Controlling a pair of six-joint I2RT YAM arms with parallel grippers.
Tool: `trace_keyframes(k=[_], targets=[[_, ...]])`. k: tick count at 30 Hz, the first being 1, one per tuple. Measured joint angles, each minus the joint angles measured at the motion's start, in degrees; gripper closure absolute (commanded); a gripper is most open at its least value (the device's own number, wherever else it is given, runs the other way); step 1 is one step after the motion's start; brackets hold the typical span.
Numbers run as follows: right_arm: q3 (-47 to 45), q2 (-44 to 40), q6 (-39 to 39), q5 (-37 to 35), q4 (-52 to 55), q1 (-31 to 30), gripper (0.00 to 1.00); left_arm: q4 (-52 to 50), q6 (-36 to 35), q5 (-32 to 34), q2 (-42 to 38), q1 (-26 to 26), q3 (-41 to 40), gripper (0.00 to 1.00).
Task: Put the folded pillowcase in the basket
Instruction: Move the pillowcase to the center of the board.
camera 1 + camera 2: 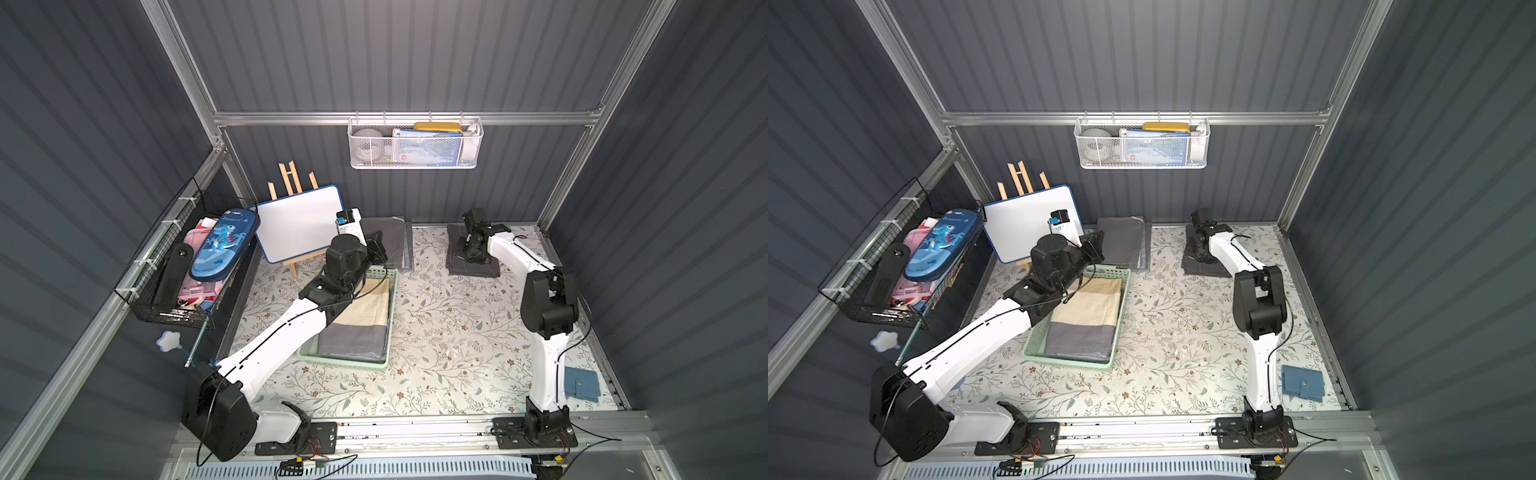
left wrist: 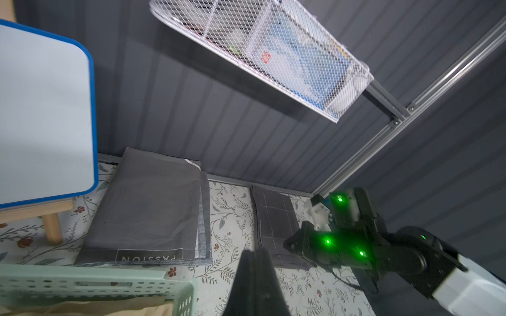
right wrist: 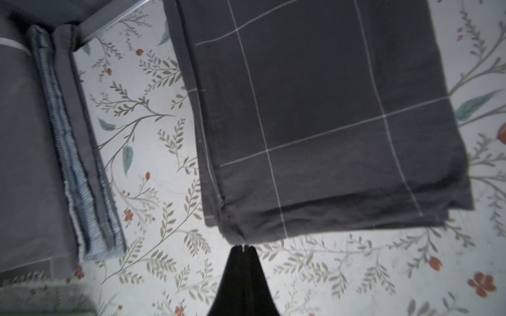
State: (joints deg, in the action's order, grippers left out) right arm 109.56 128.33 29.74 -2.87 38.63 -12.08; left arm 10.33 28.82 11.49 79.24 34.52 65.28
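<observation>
The mint-green basket (image 1: 387, 332) (image 1: 1068, 360) (image 2: 82, 284) stands left of the mat's middle and holds a folded cream-and-grey pillowcase (image 1: 368, 309) (image 1: 1096, 303). A folded plain grey pillowcase (image 1: 384, 239) (image 2: 147, 205) lies behind it by the back wall. A dark checked folded pillowcase (image 1: 455, 266) (image 3: 328, 109) lies at the back right. My left gripper (image 1: 376, 248) (image 2: 254, 253) hovers shut and empty over the basket's far end. My right gripper (image 1: 473, 254) (image 3: 243, 247) is shut, its tips at the checked pillowcase's edge, with nothing seen between them.
A whiteboard on a wooden easel (image 1: 299, 224) stands at the back left. A black wire basket (image 1: 187, 270) full of items hangs on the left wall, and a white mesh basket (image 1: 415, 145) on the back rail. A blue wallet (image 1: 582, 384) lies front right.
</observation>
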Motion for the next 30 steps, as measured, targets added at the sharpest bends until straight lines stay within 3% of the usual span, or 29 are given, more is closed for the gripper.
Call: trace_keyframes(k=[7,13,16,22,30], targets=[[7.89,10.6,-0.59,0.02,-0.13,0.55,1.0,3.41,-1.25,-6.12,5.03,-0.02,0.0,0.93],[7.02,11.1,0.81,1.53,-0.59,0.61,1.0,3.76,-1.18,-9.07,6.97,-0.02,0.0,0.92],[-1.05,6.62,2.58,3.13,-4.33,0.66,1.0,3.74,-0.68,-9.94,7.43,-0.02,0.07,0.95],[-25.97,-8.94,7.04,7.19,-10.4,-1.53,1.0,2.73,0.52,-11.26,9.38,-0.02,0.31,0.94],[-49.03,-25.86,16.33,16.17,-12.48,-13.68,1.0,0.39,3.02,-15.78,10.01,0.11,0.28,0.89]])
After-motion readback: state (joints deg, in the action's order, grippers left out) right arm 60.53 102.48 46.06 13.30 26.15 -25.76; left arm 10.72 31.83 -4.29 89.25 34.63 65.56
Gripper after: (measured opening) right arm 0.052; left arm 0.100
